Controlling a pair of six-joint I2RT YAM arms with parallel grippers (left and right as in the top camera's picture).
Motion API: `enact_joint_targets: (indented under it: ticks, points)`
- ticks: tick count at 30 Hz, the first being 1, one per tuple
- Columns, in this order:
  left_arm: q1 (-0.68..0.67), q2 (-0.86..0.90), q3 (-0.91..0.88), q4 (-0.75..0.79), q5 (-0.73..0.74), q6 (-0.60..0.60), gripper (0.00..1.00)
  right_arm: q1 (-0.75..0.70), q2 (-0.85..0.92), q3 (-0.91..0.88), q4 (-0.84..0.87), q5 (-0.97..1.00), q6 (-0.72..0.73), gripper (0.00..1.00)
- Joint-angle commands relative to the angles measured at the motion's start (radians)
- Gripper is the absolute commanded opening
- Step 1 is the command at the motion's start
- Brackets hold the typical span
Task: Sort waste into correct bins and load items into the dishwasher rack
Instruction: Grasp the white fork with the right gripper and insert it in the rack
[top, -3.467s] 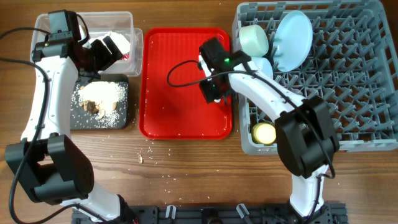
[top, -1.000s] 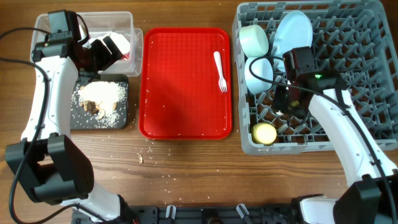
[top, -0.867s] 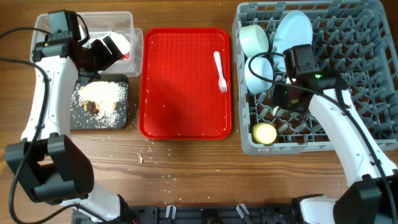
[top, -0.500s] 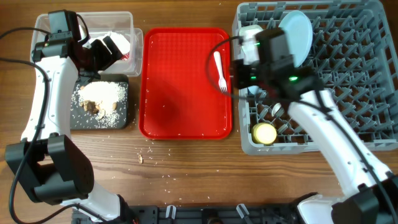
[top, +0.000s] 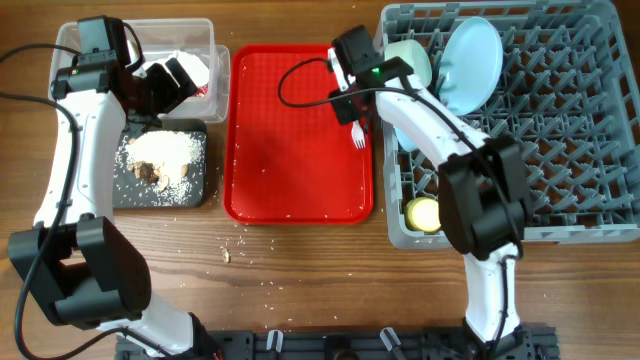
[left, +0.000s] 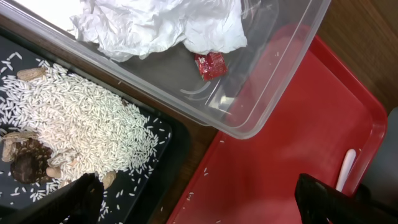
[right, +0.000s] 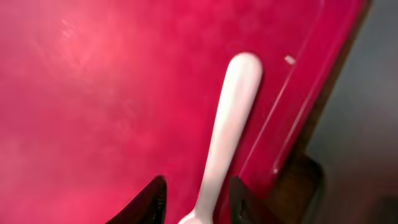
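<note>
Since half a second before, my right arm had swung off the rack's (top: 580, 150) edge and back over the red tray (top: 290, 190). The right pincer (top: 352, 108) sat low by the tray's right rim, fingers a narrow way apart either side of the white fork's (right: 227, 124) handle, not clamped on it. The left pincer (top: 175, 80) hung wide and empty just off the tray's upper left corner, over the clear tub (top: 210, 60) with the napkin (left: 155, 25). Left of the tray, the black tray (top: 195, 190) held the rice scraps (top: 165, 150).
</note>
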Motion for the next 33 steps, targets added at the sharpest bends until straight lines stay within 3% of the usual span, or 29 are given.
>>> enact_joint_targets:
  ticks: [1, 8, 9, 11, 14, 17, 21, 25, 28, 33]
  points:
    - [0.003, -0.023, 0.017, 0.002, 0.001, -0.002, 1.0, -0.003, 0.058, 0.019, 0.006, 0.063, -0.005, 0.32]
    - [0.003, -0.023, 0.017, 0.002, 0.002, -0.002, 1.0, -0.006, 0.116, 0.019, 0.026, 0.088, 0.012, 0.29]
    - [0.003, -0.023, 0.017, 0.002, 0.002, -0.002, 1.0, -0.006, 0.118, 0.019, 0.024, 0.084, 0.011, 0.27]
    - [0.003, -0.023, 0.017, 0.002, 0.002, -0.002, 1.0, -0.006, 0.118, 0.019, 0.006, 0.058, 0.012, 0.13]
    - [0.003, -0.023, 0.017, 0.002, 0.002, -0.002, 1.0, -0.006, 0.118, 0.019, -0.021, 0.033, 0.013, 0.05]
    - [0.003, -0.023, 0.017, 0.002, 0.002, -0.002, 1.0, -0.006, 0.11, 0.023, -0.053, -0.003, 0.019, 0.04]
    - [0.003, -0.023, 0.017, 0.002, 0.002, -0.002, 1.0, -0.005, -0.034, 0.023, -0.105, -0.018, 0.035, 0.04]
    - [0.003, -0.023, 0.017, 0.002, 0.002, -0.002, 1.0, -0.005, -0.254, 0.023, -0.154, -0.212, 0.048, 0.04]
    - [0.003, -0.023, 0.017, 0.002, 0.002, -0.002, 1.0, -0.029, -0.413, 0.023, -0.271, -0.108, 0.182, 0.04]
    - [0.003, -0.023, 0.017, 0.002, 0.001, -0.002, 1.0, -0.183, -0.515, 0.015, -0.664, 0.098, 0.48, 0.04]
